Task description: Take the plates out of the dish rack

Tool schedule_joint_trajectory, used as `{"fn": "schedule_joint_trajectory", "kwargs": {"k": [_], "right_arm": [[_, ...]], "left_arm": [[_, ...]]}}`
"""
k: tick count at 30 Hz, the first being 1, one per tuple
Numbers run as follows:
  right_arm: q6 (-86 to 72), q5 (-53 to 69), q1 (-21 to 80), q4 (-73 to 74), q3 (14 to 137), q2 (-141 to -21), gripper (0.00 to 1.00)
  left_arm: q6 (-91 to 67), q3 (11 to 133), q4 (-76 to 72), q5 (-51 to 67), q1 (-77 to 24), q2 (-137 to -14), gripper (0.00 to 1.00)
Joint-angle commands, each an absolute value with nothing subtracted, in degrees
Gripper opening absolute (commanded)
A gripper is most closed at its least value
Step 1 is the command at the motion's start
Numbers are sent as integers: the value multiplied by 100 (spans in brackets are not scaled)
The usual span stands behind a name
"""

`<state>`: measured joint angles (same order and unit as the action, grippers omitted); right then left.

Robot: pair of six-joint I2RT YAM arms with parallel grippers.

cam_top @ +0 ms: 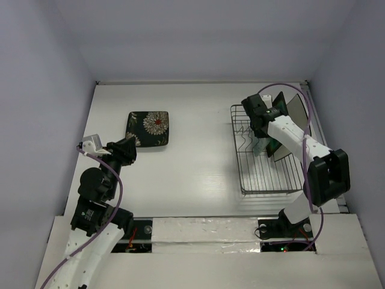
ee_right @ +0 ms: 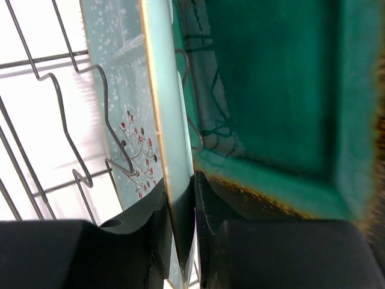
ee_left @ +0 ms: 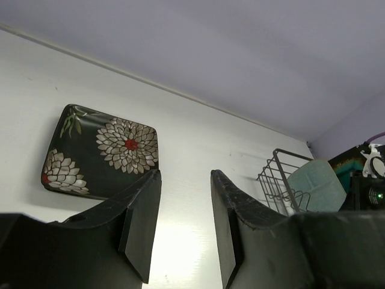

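The black flowered plate [cam_top: 148, 128] lies flat on the table at the left and also shows in the left wrist view [ee_left: 99, 150]. My left gripper [cam_top: 126, 150] [ee_left: 185, 180] is open and empty, just short of that plate's near edge. The wire dish rack [cam_top: 264, 174] stands at the right. My right gripper [cam_top: 260, 129] [ee_right: 180, 186] is inside it, shut on the rim of the upright mint-green plate [ee_right: 123, 84]. The teal, dark-rimmed plate [ee_right: 277, 90] [cam_top: 275, 149] stands right behind it. The white square plate [cam_top: 296, 107] leans at the rack's far right.
White walls close the table in at the back and on both sides. The rack's wire tines [ee_right: 66, 114] stand close to the left of the mint plate. From the left wrist view the rack [ee_left: 277, 174] is far off to the right.
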<state>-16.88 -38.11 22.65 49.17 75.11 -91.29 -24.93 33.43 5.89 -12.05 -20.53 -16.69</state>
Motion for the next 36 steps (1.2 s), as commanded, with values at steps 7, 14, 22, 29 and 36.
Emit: {"fn": "schedule_joint_trajectory", "kwargs": {"k": [7,14,22,29,36], "right_arm": [[-1723,-4579,2364,5387,8445,-8526,0],[-1767,-4325,2689,5318,8964,-7858,0],[-2091,-3675,3532,4283,8614,-7216,0],[-3364,-3375,4877,2911,7578,-7233,0],[-4621,-3700,6002,1681,6821,-8120,0]], "left_arm": [[-2479,3375,378,-1187,-2074,-1591,36],[-2479,3375,378,-1187,-2074,-1608,36],[-2487,3375,378,-1187,-2074,-1670,36],[-2487,3375,378,-1187,-2074,-1696,36],[-2479,3375,378,-1187,-2074,-1740,36]]}}
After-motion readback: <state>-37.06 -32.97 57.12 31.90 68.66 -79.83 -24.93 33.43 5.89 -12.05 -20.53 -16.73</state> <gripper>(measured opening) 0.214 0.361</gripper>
